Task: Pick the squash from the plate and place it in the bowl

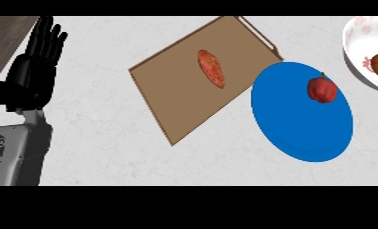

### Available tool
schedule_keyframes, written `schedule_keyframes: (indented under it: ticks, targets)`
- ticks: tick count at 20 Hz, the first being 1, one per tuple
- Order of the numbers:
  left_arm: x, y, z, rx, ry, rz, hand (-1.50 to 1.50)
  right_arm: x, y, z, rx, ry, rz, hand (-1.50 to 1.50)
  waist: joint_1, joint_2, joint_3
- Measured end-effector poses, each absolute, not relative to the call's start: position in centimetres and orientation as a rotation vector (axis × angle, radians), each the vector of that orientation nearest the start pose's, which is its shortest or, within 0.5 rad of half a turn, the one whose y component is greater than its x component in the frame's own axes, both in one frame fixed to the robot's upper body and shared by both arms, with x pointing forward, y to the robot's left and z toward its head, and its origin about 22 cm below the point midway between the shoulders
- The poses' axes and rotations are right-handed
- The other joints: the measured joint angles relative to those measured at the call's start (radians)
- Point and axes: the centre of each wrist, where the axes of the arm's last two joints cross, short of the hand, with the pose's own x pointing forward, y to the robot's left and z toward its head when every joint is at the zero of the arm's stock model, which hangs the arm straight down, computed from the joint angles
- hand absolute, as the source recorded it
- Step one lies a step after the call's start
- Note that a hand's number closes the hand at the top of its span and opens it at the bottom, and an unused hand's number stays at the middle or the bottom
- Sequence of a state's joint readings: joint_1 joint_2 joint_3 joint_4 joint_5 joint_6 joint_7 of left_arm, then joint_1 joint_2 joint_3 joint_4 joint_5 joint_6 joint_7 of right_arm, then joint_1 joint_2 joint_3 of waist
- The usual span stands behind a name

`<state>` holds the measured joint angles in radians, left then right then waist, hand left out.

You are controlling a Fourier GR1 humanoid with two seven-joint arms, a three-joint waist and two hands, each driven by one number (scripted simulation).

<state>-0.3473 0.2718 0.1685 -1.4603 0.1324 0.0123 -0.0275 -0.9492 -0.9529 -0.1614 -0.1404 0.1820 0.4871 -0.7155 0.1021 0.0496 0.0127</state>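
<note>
Left hand upright, fingers straight.

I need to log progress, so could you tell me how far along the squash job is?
The red squash lies on the blue plate, not in the white bowl at the right edge. Nothing is held: the left hand rests open at the left. The whole pick-and-place remains.
</note>
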Motion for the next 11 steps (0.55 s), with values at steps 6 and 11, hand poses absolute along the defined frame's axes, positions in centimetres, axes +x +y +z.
schedule_keyframes:
  ticks: [6,11]
  targets:
    - [31.9,29.9,9.6,0.142,-1.852,-0.025,0.0,33.1,-54.4,19.0,-0.37,-1.73,0.347,-1.5,0.002,0.009,0.006]
    - [31.9,29.8,9.8,0.135,-1.861,-0.021,0.0,32.4,-55.1,19.6,-0.358,-1.734,0.292,-1.5,0.004,0.016,0.01]
